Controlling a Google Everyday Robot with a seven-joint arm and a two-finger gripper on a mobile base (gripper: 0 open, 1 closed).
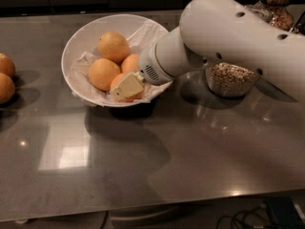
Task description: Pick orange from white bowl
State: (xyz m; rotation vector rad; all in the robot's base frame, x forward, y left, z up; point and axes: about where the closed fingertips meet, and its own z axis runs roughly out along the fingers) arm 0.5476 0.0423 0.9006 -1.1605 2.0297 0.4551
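Note:
The white bowl (76, 46) stands on the dark counter at the back left, lined with crumpled white paper. Several round orange fruits lie in it. The orange (115, 83), the deeper-coloured one, lies at the bowl's front right. My gripper (126, 87) reaches into the bowl from the right, and its cream-coloured tip lies right over this orange and covers most of it. Paler fruits sit behind it at the top (113, 46), at the left (103, 73) and in the middle (130, 62).
Two more orange fruits (5, 75) lie at the counter's left edge. A glass jar of grain (231, 79) stands right of the bowl, under my white arm (228, 37). More jars (275, 9) stand at the back right. The counter's front edge runs along the bottom.

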